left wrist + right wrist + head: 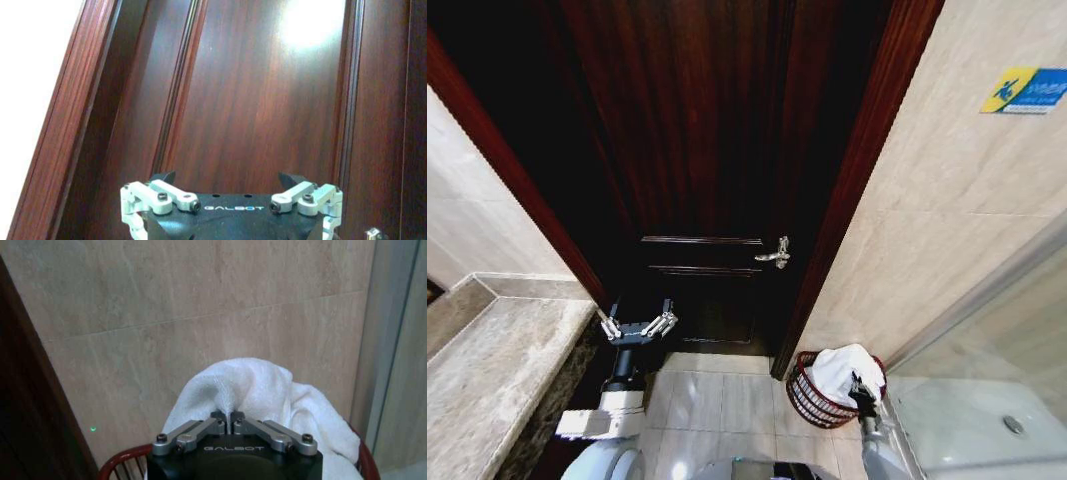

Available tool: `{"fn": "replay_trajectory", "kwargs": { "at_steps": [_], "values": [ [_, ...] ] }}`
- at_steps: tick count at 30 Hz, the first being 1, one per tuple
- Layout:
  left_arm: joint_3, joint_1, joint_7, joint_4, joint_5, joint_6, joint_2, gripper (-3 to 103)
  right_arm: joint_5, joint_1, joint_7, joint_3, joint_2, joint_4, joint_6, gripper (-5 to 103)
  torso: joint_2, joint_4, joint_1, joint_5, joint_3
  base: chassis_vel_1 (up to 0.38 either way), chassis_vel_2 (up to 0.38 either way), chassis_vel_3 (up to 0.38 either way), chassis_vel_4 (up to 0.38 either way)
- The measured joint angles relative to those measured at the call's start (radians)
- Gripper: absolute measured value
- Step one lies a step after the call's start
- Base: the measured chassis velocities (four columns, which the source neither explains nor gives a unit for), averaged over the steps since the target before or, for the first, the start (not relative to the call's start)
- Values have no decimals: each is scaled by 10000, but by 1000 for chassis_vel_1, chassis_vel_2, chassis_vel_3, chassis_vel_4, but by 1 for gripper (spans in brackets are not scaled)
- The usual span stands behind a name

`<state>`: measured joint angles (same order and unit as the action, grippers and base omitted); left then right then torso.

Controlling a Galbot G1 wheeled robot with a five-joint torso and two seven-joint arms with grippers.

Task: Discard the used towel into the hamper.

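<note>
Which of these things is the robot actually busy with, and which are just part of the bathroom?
Part of the job:
- white towel, pinched in the right gripper
- hamper, beneath the towel, against the tiled wall

Just there:
- wooden door with its handle
- left gripper, open, held out facing the door
- blue wall sticker

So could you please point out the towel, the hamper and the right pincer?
towel (839, 368), head view, bunched white top.
hamper (804, 398), head view, woven wall.
right pincer (231, 416), right wrist view, fingertips shut on the towel.
</note>
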<state>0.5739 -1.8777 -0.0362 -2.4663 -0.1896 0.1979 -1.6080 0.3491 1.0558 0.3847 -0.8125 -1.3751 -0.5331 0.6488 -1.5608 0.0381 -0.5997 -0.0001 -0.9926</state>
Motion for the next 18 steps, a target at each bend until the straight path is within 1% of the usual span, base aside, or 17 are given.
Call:
{"fn": "replay_trajectory", "kwargs": {
  "at_steps": [5, 10, 13, 15, 17, 18],
  "values": [
    [0, 0, 0, 0, 0, 0, 0, 100, 26, 20, 4, 6, -69, -81, 3, 2, -1, 1, 4, 1, 1, -19, 24, 21, -43],
    [0, 0, 0, 0, 0, 0, 0, 100, 52, 33, -87, 33, 76, 138, -127, 2, 0, 1, -2, 0, 0, -105, 122, 112, -118],
    [0, 1, 0, 0, 0, 0, 0, 100, -21, 60, -177, 31, 99, 136, -286, 2, 3, 2, -13, -1, -2, -103, 138, 85, -88],
    [0, 1, 0, 0, 0, 0, -1, 100, -272, 52, -327, 6, 132, 186, -584, 2, 4, 3, -15, 4, -4, -82, 96, 69, -34],
    [0, 1, 1, 1, 0, 0, 0, 100, -415, -32, -437, -18, 199, 364, -866, 2, 3, 2, -7, -2, -2, -37, 6, 13, 1],
    [0, 1, 1, 1, 0, 0, 0, 100, -415, -32, -437, -18, 199, 364, -866, 2, 3, 2, -7, -2, -2, 0, 0, 0, 0]
  ]
}}
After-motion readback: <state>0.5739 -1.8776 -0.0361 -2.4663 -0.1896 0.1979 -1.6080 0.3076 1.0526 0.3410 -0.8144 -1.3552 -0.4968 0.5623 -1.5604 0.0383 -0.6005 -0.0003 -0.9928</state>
